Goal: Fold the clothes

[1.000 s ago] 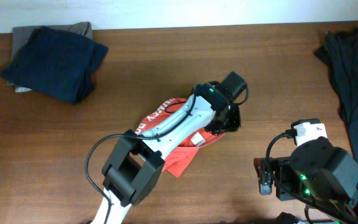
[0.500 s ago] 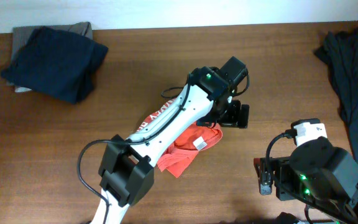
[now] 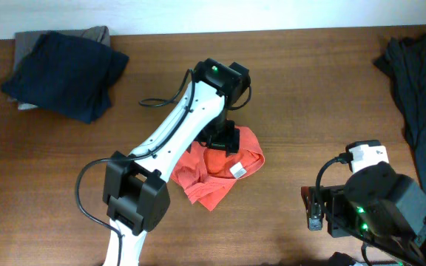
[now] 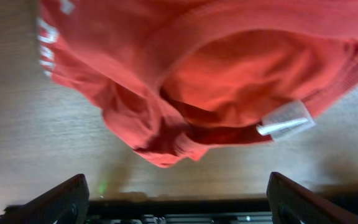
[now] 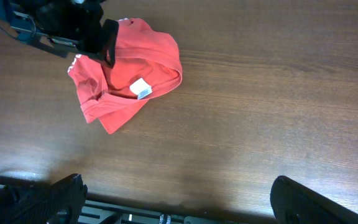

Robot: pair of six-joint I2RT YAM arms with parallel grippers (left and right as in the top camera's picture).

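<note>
Quick update: your left end effector (image 3: 221, 138) let go of the shirt (image 3: 214, 181) within the last sec. It was down on the right end of the bundle and looked pinched on cloth. Then the jaws popped wide and the arm swung back left. Now it hangs over the top-left part of the shirt w/ fingers spread and nothing between them. The wrist cam shows only cloth below, no pinch. The shirt is mid-desk (image 3: 331, 89), a rumpled lump: neck opening up, white label (image 3: 237, 170) showing, a bit of white lettering (image 4: 45, 46) at one edge. So imo that pull is over, but it's nowhere near a neat fold yet. The edges are bunched, no clean rectangle. You'll prob need to regrab a hem or sleeve and flatten it first. The right end effector (image 5: 179, 190) hasn't budged: parked at the front right, well apart from the shirt, spread wide, empty. FYI the dark blue pile (image 3: 65, 63) at back left and the dark garment (image 3: 420, 81) at the right edge sit where they were.
</note>
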